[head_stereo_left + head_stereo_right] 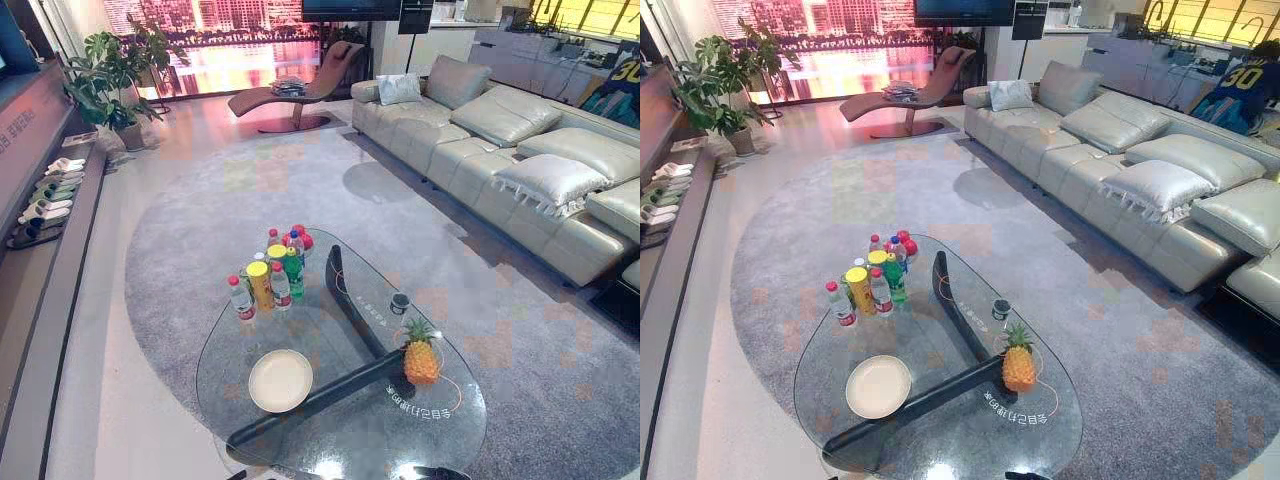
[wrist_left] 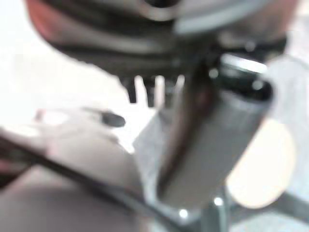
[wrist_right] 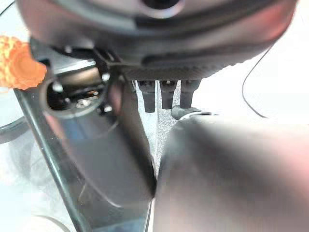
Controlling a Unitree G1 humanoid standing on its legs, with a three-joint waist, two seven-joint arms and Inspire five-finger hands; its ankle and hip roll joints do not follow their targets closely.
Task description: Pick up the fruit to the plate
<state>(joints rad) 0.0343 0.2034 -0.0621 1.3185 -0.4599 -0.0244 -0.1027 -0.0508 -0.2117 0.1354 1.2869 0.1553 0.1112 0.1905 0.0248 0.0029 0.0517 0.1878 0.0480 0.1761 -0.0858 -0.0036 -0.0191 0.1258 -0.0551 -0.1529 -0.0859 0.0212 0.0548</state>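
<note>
The pineapple stands upright on the glass tabletop, close to its right edge and toward the near end, leafy crown up. The plate lies flat and empty by the near left edge, well apart from the fruit. The dark beam of the base runs under the glass between them. Nothing touches the pineapple, and it is not on the plate.

My right robot hand hangs off the near side of the tabletop. Its fingers point straight away in a short row and its thumb stands out loose beside them, so it is released and carries nothing. Past the thumb I see the orange body of the pineapple on the glass, apart from the hand.

My left robot hand looks blurred. Its thumb sticks out straight, the fingers show as a short straight row, and nothing lies among them, so it is released as well. The pale disc of the plate shows just past the thumb.

A cluster of bottles with red and yellow caps stands at the far left edge of the tabletop. A small dark cup sits near the right edge, just beyond the pineapple. The tabletop rests on a grey rug, with a pale sofa along the right of the room, a lounge chair and a potted plant farther off.
</note>
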